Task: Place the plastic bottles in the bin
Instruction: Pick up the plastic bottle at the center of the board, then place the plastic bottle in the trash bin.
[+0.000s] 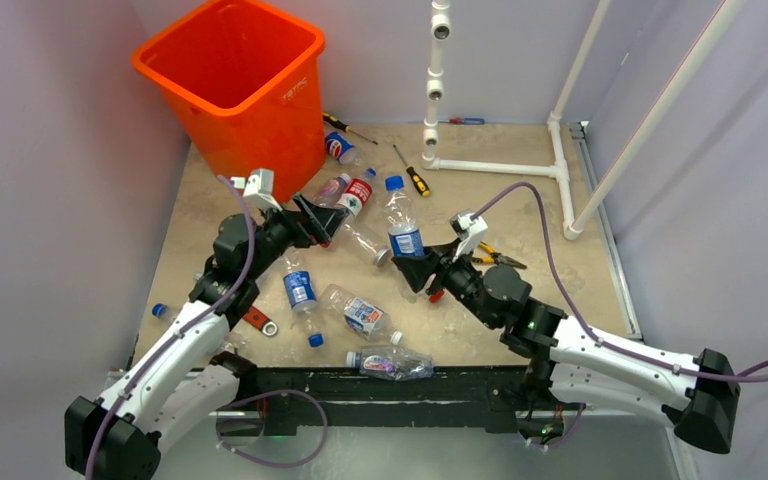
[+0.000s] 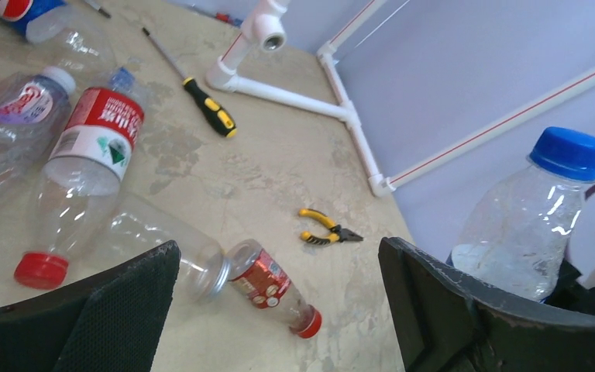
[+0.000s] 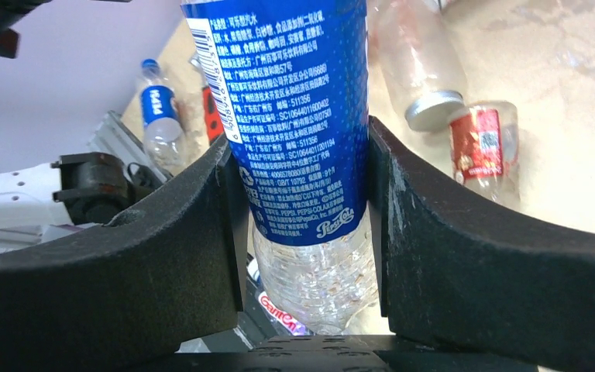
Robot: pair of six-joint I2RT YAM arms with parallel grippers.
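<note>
The right gripper (image 3: 304, 225) is clamping a blue-labelled bottle (image 1: 403, 222) around its lower body. It is holding the bottle upright, blue cap on top, near the middle of the surface (image 1: 530, 200). From the wrist view the bottle is looking lifted rather than standing.

The left gripper (image 2: 277, 263) is hanging with its fingers spread wide and nothing between them, just at 9 o'clock of the held bottle. It is hovering over a small red-labelled bottle (image 2: 267, 283) and a clear bottle (image 2: 163, 244) lying beside it.

The bin (image 1: 250, 140) is standing at 11 o'clock of the surface, well apart from the held bottle. No bottle is showing in the part of its inside that the overhead view reaches. Its floor is mostly hidden, so I cannot tell whether any are already in.

Plenty is lying outside:
- a red-capped bottle (image 2: 85, 155) and a white-capped bottle (image 2: 15, 116), side by side at 12 o'clock of the left gripper
- a blue-and-red-labelled bottle (image 1: 341, 148), just beside the bin's base
- three more bottles (image 1: 363, 315), toward 6 o'clock near the arm bases

By this, the task is looking far from finished. One bottle is in hand and needing carrying toward 11 o'clock, and at least seven are waiting.
</note>
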